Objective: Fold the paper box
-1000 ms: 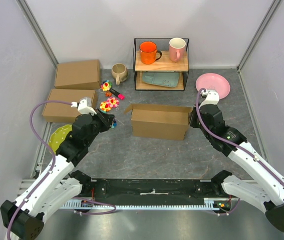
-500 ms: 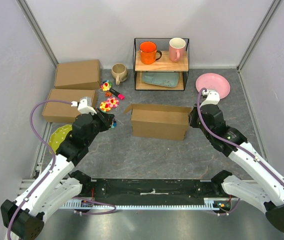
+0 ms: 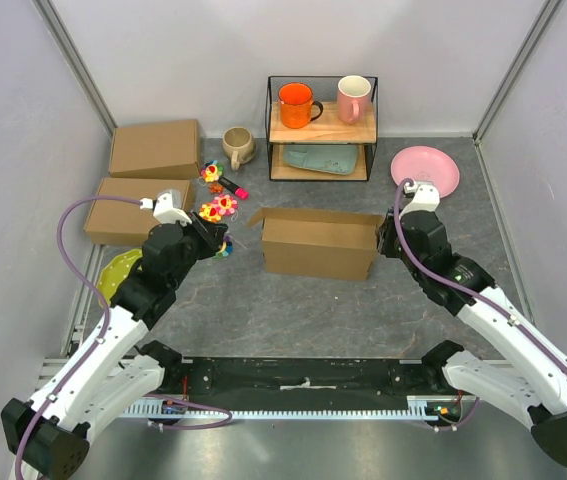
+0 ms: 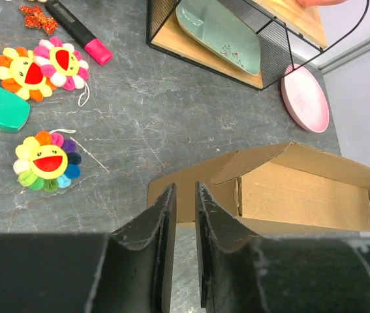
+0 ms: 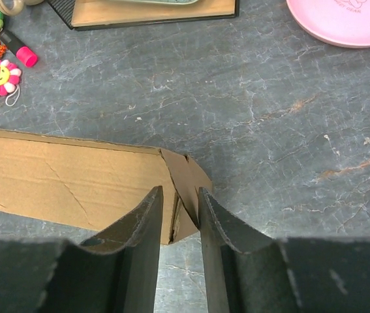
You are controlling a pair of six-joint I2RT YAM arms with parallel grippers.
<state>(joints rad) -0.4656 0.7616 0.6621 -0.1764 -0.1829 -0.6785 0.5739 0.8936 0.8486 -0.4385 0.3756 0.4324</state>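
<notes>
Box (image 3: 321,243) sits mid-table, top open. My right gripper (image 5: 179,190) is part open around its right end flap. My left gripper (image 4: 183,188) hangs just short of the left end, jaws nearly pressed together and empty.

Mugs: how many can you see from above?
3. An orange ceramic mug and a pale pink ceramic mug stand on top of the black wire shelf; a beige ceramic mug sits on the grey table, left of the shelf.

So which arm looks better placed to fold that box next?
Right, probably: the right end of the box sits inside the right tool, ready to grip. The left tool hangs short of the box, holding nothing.
</notes>
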